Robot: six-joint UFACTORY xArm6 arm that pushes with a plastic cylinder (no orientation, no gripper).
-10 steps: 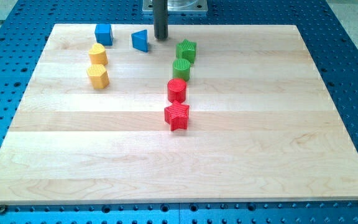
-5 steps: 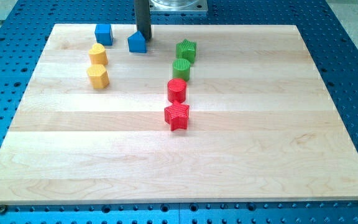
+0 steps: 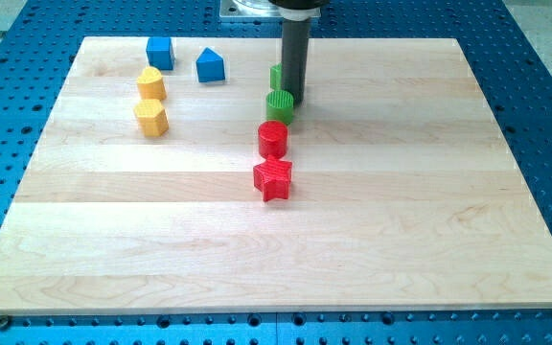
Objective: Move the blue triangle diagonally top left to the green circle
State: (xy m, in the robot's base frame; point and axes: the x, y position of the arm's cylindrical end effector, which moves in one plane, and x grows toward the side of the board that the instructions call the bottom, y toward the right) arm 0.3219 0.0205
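Observation:
The blue triangle [image 3: 210, 66] lies near the view's top, left of centre. The green circle [image 3: 279, 105] sits to its right and a little lower. My tip [image 3: 293, 98] stands right behind the green circle, at its upper right edge, close to or touching it. The rod covers most of the green star [image 3: 275, 77], of which only a left sliver shows. My tip is well to the right of the blue triangle, apart from it.
A blue cube [image 3: 160, 52] lies at the top left. Two yellow blocks [image 3: 151, 83] [image 3: 150, 118] sit below it. A red cylinder [image 3: 273, 139] and a red star [image 3: 273, 178] lie in a line below the green circle.
My tip went left against the blue triangle, which shifted slightly left and turned. Then my tip moved right and down to the green circle, now covering the green star.

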